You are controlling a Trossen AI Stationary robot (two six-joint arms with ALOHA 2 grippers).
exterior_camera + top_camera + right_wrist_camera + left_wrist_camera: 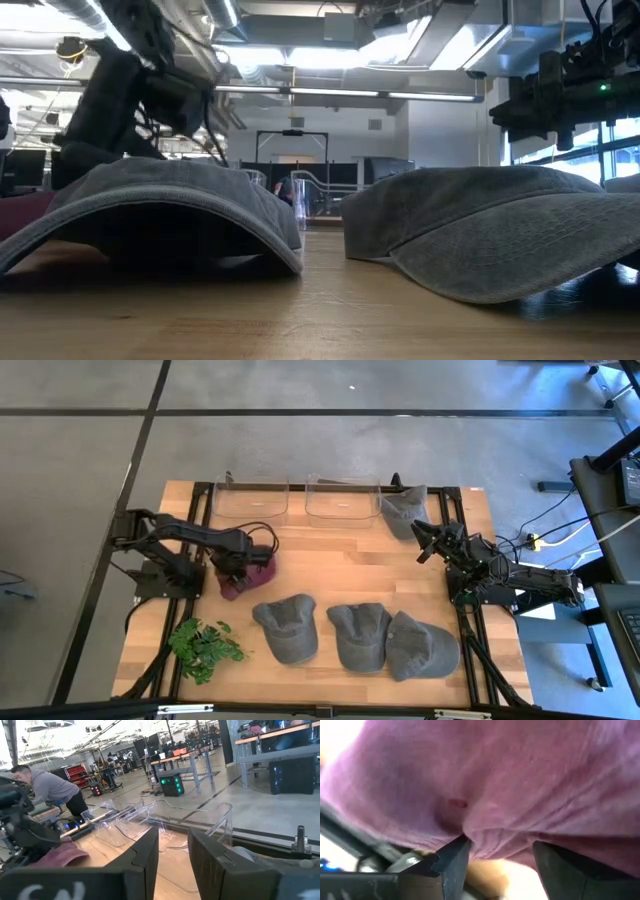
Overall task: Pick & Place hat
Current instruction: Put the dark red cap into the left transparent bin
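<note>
A maroon hat lies on the left part of the table and fills the left wrist view. My left gripper is down on it and closing on its cloth. Three grey hats rest on their brims and rims along the near edge. A fourth grey hat lies at the far edge beside a clear bin. My right gripper hovers open over the table's right side, touching nothing. My left gripper is closing on a bulging fold of the maroon hat's cloth between its two fingers, coming from above. The cloth puckers around the fingertip. The hat's far part still rests on the table; which part of the hat this fold belongs to cannot be told.
Two clear plastic bins stand at the far edge. A green plant sprig lies at the near left corner. Bare wood lies between both arms. A person bends over in the room beyond.
</note>
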